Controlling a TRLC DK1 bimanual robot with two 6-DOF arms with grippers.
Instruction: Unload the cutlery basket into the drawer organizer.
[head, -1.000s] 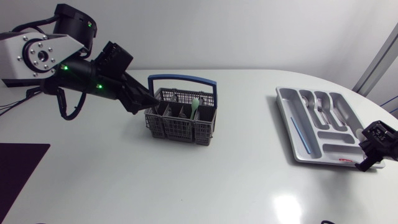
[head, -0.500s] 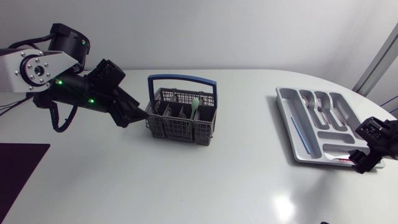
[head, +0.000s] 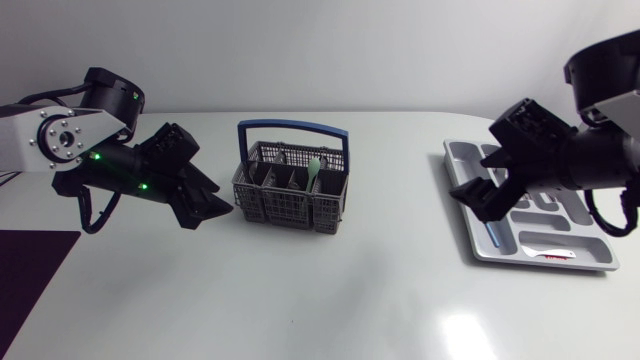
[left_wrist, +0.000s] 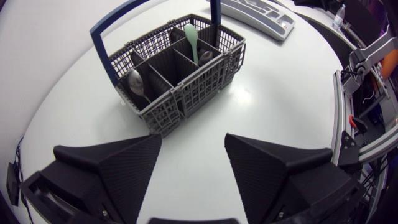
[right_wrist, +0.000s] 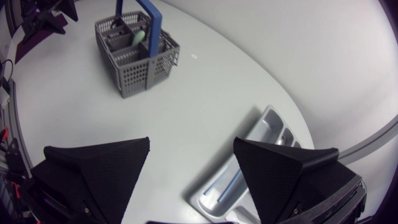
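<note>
Left tool (head: 213, 208) and right tool (head: 478, 200) both gape wide, each angled downward and inward.

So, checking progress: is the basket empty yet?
Not empty: a green utensil and a spoon stand in the basket.

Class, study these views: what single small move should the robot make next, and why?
Probably swing the right gripper over the cutlery basket, above the green utensil. It is open, empty, and already moving toward the basket, which holds that utensil and a spoon.
</note>
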